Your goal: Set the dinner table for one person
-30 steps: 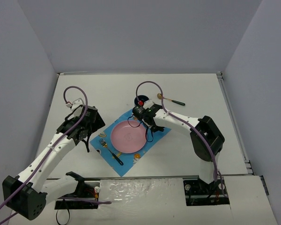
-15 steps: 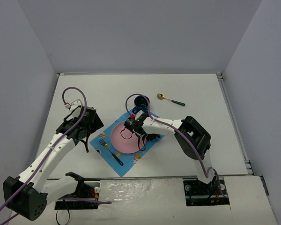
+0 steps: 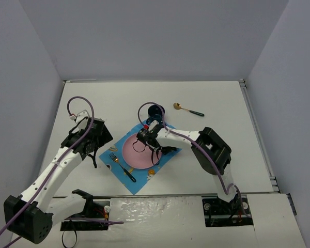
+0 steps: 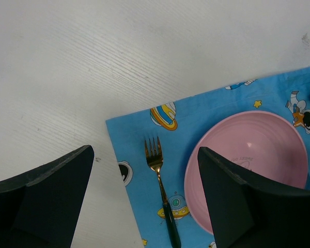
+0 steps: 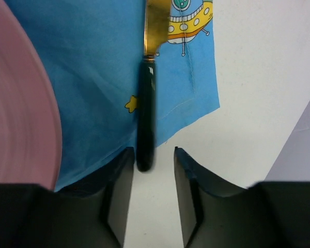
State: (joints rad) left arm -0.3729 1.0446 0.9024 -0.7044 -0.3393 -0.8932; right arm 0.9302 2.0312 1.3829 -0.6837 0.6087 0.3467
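Note:
The white dinner table (image 3: 217,103) carries a blue patterned mat (image 3: 139,178) with a pink plate (image 3: 139,152) on it. A gold fork with a dark handle (image 3: 122,167) lies on the mat left of the plate. My left gripper (image 3: 96,155) is open and empty above the mat's left edge; its wrist view shows the fork (image 4: 158,173) and plate (image 4: 248,155). My right gripper (image 3: 163,150) is open at the mat's right edge. In its wrist view a gold knife with a dark handle (image 5: 145,119) lies on the mat (image 5: 93,77), the handle end between my fingertips (image 5: 119,191).
A dark blue cup (image 3: 155,110) stands just behind the mat. A gold spoon with a dark handle (image 3: 188,109) lies on the table to the cup's right. Metal rails run along the table's far and right edges.
My right arm turned a little and came down at the mat's right edge by the plate, uncovering more of the cup. In the last half second it moved only slightly. My left arm barely moved.

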